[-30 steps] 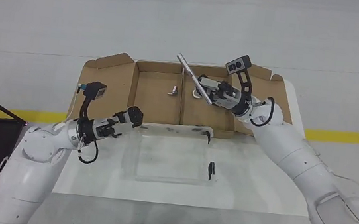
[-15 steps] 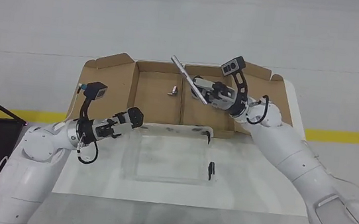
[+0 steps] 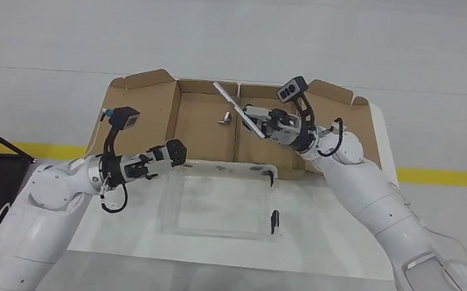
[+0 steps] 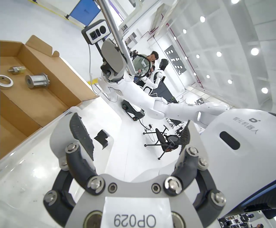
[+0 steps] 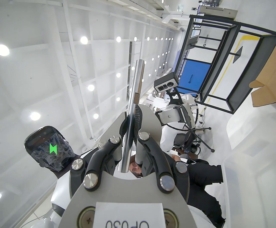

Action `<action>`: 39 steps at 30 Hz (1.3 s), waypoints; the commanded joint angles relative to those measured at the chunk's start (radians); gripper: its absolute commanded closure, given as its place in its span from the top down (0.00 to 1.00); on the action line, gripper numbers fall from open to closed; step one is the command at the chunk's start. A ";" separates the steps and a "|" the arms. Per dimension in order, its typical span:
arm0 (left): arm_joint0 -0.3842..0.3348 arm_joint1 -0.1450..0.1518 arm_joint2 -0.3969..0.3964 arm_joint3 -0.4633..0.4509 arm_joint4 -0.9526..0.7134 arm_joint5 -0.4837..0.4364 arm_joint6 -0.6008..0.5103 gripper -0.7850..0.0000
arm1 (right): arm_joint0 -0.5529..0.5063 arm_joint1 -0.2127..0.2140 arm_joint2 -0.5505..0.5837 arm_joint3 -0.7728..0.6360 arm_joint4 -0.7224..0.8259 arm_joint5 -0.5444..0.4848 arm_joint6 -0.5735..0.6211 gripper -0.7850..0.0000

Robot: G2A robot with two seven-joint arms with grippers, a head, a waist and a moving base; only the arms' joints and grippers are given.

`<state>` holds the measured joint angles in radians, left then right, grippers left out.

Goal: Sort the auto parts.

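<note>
The right claw (image 5: 131, 117) is clamped near the middle of the long polished steel rod (image 3: 236, 107), which tilts above the inner divider of the open brown cardboard box (image 3: 140, 93). The rod looks stiff, heavy and slick, so this grip may let it swivel. The left claw (image 4: 131, 123) hangs wide open by the box's front edge.

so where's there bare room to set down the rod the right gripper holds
The left cardboard compartment is mostly bare, just a small metal part by the divider. The clear tray in front of it looks bare too. Tighter: a black part lies right of the tray, and the right gripper with its rod hangs over the right compartment.
</note>
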<state>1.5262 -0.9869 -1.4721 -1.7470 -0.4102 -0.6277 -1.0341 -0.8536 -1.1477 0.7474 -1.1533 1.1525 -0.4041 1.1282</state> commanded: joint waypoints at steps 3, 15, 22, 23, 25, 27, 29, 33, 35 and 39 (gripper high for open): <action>0.001 -0.003 0.006 -0.025 0.012 0.000 0.045 1.00 | -0.003 -0.007 0.011 0.004 0.011 0.018 0.016 0.00; -0.060 -0.023 0.098 -0.104 0.091 0.011 0.213 1.00 | -0.003 -0.007 0.011 0.004 0.011 0.018 0.016 0.00; -0.135 -0.037 0.163 -0.060 0.115 0.118 0.290 1.00 | -0.003 -0.007 0.011 0.004 0.011 0.018 0.016 0.00; -0.144 -0.039 0.168 -0.053 0.108 0.122 0.299 1.00 | -0.003 -0.007 0.011 0.004 0.011 0.018 0.016 0.00; -0.160 -0.042 0.173 -0.037 0.089 0.132 0.318 1.00 | -0.003 -0.007 0.011 0.004 0.011 0.018 0.016 0.00; -0.176 -0.045 0.180 -0.028 0.066 0.139 0.319 1.00 | -0.003 -0.007 0.011 0.004 0.011 0.018 0.016 0.00; -0.193 -0.048 0.190 -0.020 0.045 0.147 0.310 1.00 | -0.003 -0.007 0.011 0.004 0.011 0.018 0.016 0.00; -0.232 -0.054 0.218 0.001 0.018 0.175 0.296 1.00 | -0.003 -0.007 0.011 0.004 0.011 0.018 0.016 0.00; -0.252 -0.058 0.233 0.013 0.025 0.191 0.306 1.00 | -0.003 -0.007 0.011 0.004 0.011 0.018 0.016 0.00; -0.281 -0.067 0.259 0.032 0.032 0.225 0.346 1.00 | -0.003 -0.007 0.011 0.004 0.011 0.018 0.016 0.00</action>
<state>1.2527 -1.0520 -1.2195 -1.7192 -0.3782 -0.4092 -0.6982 -0.8564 -1.1543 0.7580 -1.1497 1.1638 -0.3863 1.1442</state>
